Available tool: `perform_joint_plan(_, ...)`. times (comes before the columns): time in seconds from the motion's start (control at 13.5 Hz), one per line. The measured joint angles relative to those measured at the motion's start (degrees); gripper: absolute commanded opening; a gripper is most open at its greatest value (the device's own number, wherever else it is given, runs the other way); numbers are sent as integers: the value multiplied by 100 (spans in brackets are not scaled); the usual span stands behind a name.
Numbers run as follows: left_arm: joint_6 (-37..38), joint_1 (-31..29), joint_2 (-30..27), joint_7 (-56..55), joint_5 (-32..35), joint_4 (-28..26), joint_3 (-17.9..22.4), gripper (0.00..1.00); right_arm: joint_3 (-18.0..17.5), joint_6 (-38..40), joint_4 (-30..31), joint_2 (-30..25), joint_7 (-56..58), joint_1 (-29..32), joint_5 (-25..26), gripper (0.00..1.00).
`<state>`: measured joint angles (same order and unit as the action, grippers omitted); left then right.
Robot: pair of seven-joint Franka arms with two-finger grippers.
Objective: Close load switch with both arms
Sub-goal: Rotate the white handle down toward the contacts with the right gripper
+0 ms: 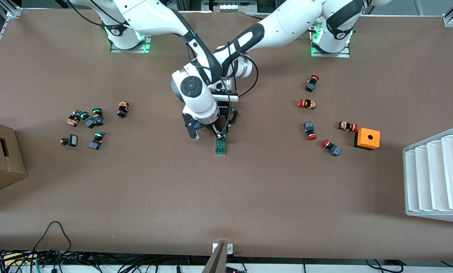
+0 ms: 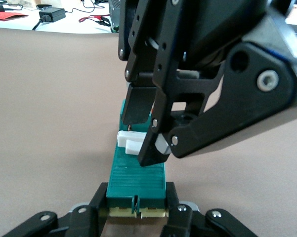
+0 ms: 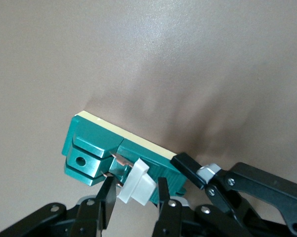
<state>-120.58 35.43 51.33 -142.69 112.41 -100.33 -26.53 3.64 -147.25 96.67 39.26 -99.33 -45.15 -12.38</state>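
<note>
We are seeing only part of the load switch point(image 1: 220, 146) from the front, because both arms are bending down over it in the middle of the table point(image 1: 226, 197). Its far end is hiding under the pincers, and the green end is sticking out toward the front camera.

In the left wrist view, the left pincer point(image 2: 137, 210) is squeezing the end of the load switch point(image 2: 137, 180) from both sides, shut tight on it. Only the tips are showing at the edge of that picture.

In the right wrist view, the right pincer point(image 3: 134, 193) is closing partway around the white piece point(image 3: 136, 181) on top of the load switch point(image 3: 96, 148), one finger on each side. We cannot tell if the fingers are touching it.

The left arm is reaching in from its base, low and long. The right arm is curling over it with its wrist pointing down.

The load switch is lying flat on the table, between the green push buttons point(image 1: 86, 125) and the red push buttons point(image 1: 313, 113). An orange box point(image 1: 367, 138) is sitting near the red ones.
</note>
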Motion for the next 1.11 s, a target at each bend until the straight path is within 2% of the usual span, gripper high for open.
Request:
perform_joint_plan(0.3, 17, 6, 5, -7, 3, 3, 1, 43, -1, 32, 10, 3, 0, 4, 0, 30)
perform_joint_plan(1.11, 21, 8, 6, -37, 6, 8, 3, 43, -3, 50, 10, 2, -6, 9, 0, 30)
